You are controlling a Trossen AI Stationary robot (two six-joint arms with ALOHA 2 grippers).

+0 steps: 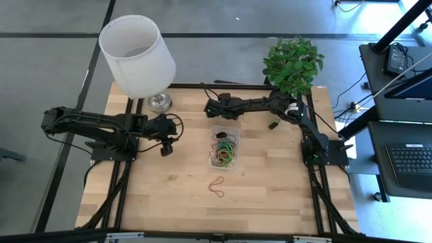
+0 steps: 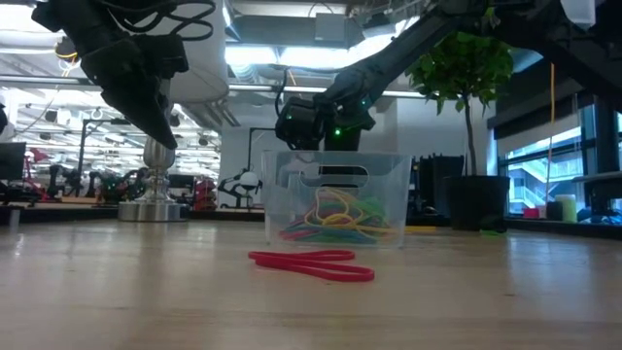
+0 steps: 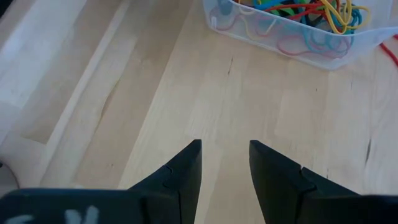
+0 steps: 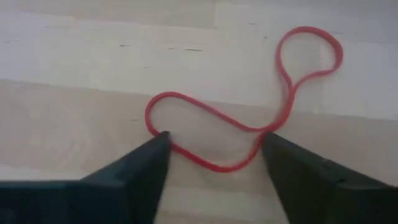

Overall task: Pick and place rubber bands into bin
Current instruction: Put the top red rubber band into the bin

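Two red rubber bands lie loose on the table (image 1: 283, 196), one nearer the front edge than either claw, the other between the right gripper's fingers. The bin (image 1: 214, 129), holding the remaining rubber bands (image 1: 225, 150), sits beside the left gripper (image 1: 165, 150), whose fingers are moderately apart and empty. The right gripper (image 1: 209, 106) hangs just beyond the bin, fingers wide and empty.

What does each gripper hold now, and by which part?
Nothing. The left gripper and the right gripper are both open and empty.

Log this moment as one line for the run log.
left pincer: open, left of bin | right pincer: open, beyond bin | rubber bands: many in bin | red bands: on table
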